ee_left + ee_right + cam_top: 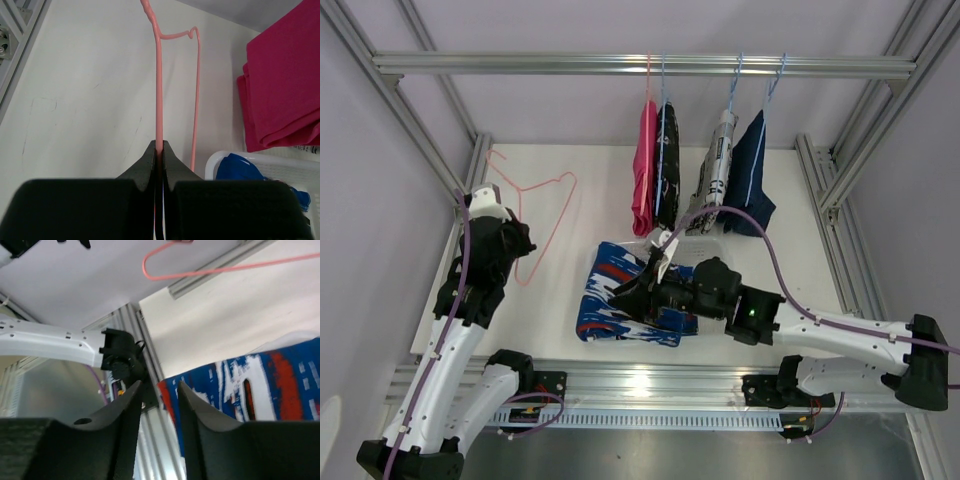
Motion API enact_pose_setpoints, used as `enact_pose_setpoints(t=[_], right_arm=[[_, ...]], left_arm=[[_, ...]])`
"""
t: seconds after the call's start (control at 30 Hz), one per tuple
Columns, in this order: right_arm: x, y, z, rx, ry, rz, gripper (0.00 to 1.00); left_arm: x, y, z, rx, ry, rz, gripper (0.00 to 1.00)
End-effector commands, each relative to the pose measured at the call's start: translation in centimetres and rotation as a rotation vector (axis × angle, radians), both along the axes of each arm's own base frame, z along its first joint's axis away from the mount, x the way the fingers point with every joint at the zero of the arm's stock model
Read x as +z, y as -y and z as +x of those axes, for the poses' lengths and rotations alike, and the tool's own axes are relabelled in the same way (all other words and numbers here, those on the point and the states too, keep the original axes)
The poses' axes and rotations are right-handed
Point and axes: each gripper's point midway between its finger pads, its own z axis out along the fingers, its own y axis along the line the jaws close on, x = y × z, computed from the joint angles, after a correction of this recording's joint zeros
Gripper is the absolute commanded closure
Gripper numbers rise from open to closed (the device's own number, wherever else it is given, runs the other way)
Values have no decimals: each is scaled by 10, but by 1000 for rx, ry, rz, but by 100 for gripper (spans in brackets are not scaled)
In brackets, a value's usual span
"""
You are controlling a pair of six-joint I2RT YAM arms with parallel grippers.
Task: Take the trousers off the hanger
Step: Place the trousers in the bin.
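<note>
Blue trousers with a red-white pattern (620,300) lie spread at the table's front, off any hanger, also in the right wrist view (260,385). My right gripper (625,290) (159,387) hovers over them, open, with nothing between its fingers. An empty pink hanger (545,215) is held up at the left; my left gripper (520,240) (160,147) is shut on its wire (158,90). On the rail hang pink trousers (644,165) (285,90), black patterned trousers (667,165), white printed trousers (717,170) and dark blue denim trousers (752,180).
A white basket rim (220,160) shows beside blue cloth (240,167) in the left wrist view. Aluminium frame posts (840,170) flank the table, and the hanging rail (640,65) crosses the back. The left arm (45,340) appears in the right wrist view.
</note>
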Motion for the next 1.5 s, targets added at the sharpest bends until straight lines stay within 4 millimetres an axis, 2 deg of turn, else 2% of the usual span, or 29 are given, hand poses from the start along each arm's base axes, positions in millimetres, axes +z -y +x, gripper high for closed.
enact_pose_setpoints(t=[0.0,0.03,0.1,0.13,0.2,0.23,0.3,0.33,0.37,0.43,0.47,0.6,0.77,0.9,0.93,1.0,1.03,1.13,1.23,1.27,1.37,1.4,1.47], right_arm=[[12,9,16,-92,26,8,69],[1,6,18,-95,19,-20,74],[-16,1,20,-100,1,-56,76],[-38,-4,22,-100,-21,-100,78],[-57,-10,23,-98,-46,-122,80],[-82,-14,23,-95,-69,-169,81],[-100,-18,25,-104,-93,-189,82],[-111,-18,25,-106,-105,-206,82],[-133,-19,25,-109,-123,-242,83],[-155,-17,24,-116,-160,-273,84],[-174,-16,22,-116,-180,-304,84],[-204,-11,18,-122,-232,-345,85],[-208,-7,16,-125,-240,-366,84],[-183,-5,20,-134,-207,-356,84],[-161,-6,21,-131,-190,-316,83],[-147,3,24,-160,-163,-320,83],[-125,7,23,-167,-141,-277,83],[-115,28,30,-239,-106,-281,80],[-121,53,37,-315,-116,-289,79],[-131,61,36,-328,-129,-301,79],[-149,70,35,-353,-170,-310,79],[-164,76,33,-357,-184,-334,79],[-175,76,33,-372,-212,-328,80]], left_arm=[[27,7,1,-38,73,-4,99],[26,7,1,-38,72,-4,100],[27,7,2,-40,72,-4,100],[27,7,1,-38,73,-4,99],[27,7,1,-39,75,-3,99],[27,7,1,-37,75,-2,99],[27,7,1,-38,75,-2,99],[27,7,1,-36,73,-1,100],[28,6,1,-36,76,-2,99],[28,6,1,-35,78,0,99],[30,6,1,-35,81,0,100],[31,6,0,-38,87,-1,99],[31,7,0,-41,85,-2,100],[30,7,0,-43,85,-2,100],[31,7,-1,-43,88,-1,99],[31,7,-1,-44,88,0,100],[32,8,-1,-46,92,-3,100],[32,7,-2,-46,94,1,100],[34,7,-3,-44,99,4,100],[34,8,-4,-47,102,4,100],[35,9,-4,-50,102,4,100],[35,9,-4,-50,102,3,99],[35,10,-4,-54,102,4,100]])
